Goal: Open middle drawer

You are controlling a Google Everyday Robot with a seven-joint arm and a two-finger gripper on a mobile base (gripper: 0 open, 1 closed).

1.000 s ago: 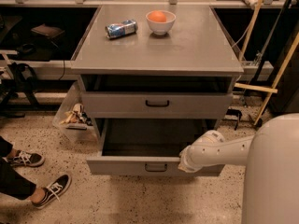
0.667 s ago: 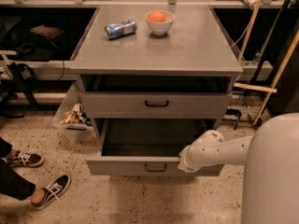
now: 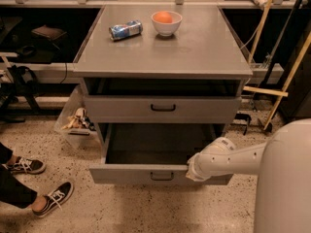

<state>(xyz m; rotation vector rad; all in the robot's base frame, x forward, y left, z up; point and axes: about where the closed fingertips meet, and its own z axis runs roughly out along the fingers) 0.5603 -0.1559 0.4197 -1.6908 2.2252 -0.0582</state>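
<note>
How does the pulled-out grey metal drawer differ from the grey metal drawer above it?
The grey metal middle drawer is pulled out, its inside exposed; the grey metal drawer above is shut. The gripper sits at the middle drawer's front, towards its right end; nothing touches the upper drawer. Both have flat grey fronts with small black bar handles at centre.

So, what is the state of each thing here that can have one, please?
middle drawer: pulled out, open.
drawer above it: shut.
can: lying on its side on the cabinet top.
bowl: upright, orange fruit inside.
gripper: at the middle drawer's front, right side.
</note>
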